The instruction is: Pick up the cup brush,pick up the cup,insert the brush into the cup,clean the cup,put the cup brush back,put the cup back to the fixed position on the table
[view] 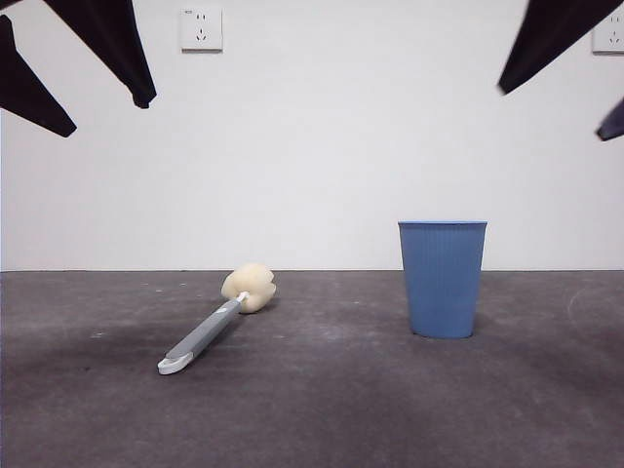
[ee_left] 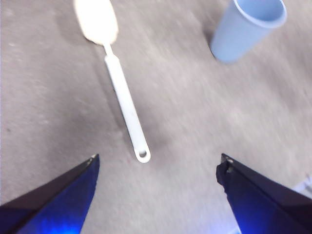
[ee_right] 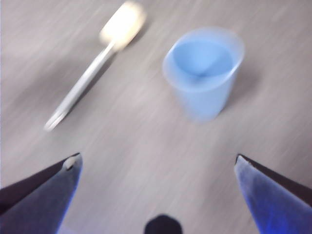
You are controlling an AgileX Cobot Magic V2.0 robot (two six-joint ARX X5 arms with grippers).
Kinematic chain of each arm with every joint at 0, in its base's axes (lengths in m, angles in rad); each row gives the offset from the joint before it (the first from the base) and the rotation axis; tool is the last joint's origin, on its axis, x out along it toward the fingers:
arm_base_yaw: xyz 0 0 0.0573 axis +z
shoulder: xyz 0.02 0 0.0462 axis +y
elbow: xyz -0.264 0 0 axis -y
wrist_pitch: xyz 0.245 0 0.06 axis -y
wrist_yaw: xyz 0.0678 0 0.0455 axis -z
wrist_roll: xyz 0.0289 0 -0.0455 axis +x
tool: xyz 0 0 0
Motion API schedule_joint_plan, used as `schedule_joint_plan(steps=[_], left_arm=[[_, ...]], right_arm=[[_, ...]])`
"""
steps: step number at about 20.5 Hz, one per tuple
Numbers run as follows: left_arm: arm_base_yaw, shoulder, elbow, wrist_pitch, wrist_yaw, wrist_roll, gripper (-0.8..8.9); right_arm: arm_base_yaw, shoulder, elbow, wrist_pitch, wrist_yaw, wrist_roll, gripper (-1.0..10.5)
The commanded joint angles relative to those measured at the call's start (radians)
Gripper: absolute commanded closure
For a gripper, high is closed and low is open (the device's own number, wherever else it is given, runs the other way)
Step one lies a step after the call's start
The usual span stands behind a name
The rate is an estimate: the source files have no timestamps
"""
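The cup brush lies flat on the table, left of centre, with its cream sponge head toward the back and its white looped end toward the front. The blue ribbed cup stands upright to its right. My left gripper is open and empty, high above the brush; the cup shows beyond it. My right gripper is open and empty, high above the cup, with the brush beside it. In the front view both arms show only as dark tips at the top corners.
A white wall stands behind the table with a power socket at upper left and another at upper right. Nothing else lies on the table.
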Motion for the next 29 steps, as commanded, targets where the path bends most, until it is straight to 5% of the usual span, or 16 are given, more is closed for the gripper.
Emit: schedule_joint_plan(steps=[1, 3, 5, 6, 24, 26, 29], left_arm=[[0.002, 0.0, -0.006, -0.021, 0.05, 0.045, 4.1], [0.002, 0.0, -0.006, -0.038, 0.097, 0.046, 5.0], [0.002, 0.0, -0.006, -0.049, 0.127, 0.046, 7.94], [0.002, 0.0, -0.006, -0.056, 0.128, 0.046, 8.18], [0.025, -0.042, -0.006, -0.038, 0.058, 0.111, 8.17], [0.076, -0.1, -0.019, 0.032, 0.043, 0.212, 8.17], [0.199, -0.263, -0.134, 0.35, 0.045, 0.281, 8.17]], right_arm=[[0.014, -0.035, 0.004, -0.071, -0.083, 0.069, 3.2], [0.02, -0.045, 0.004, -0.1, -0.147, 0.116, 5.0], [0.025, -0.043, 0.004, -0.126, -0.188, 0.119, 8.7], [0.029, -0.043, 0.004, -0.135, -0.19, 0.119, 9.6], [0.028, -0.044, 0.004, -0.14, -0.183, 0.119, 9.5], [0.028, -0.044, 0.004, -0.14, -0.183, 0.119, 9.5], [0.028, -0.044, 0.004, -0.141, -0.183, 0.119, 9.5]])
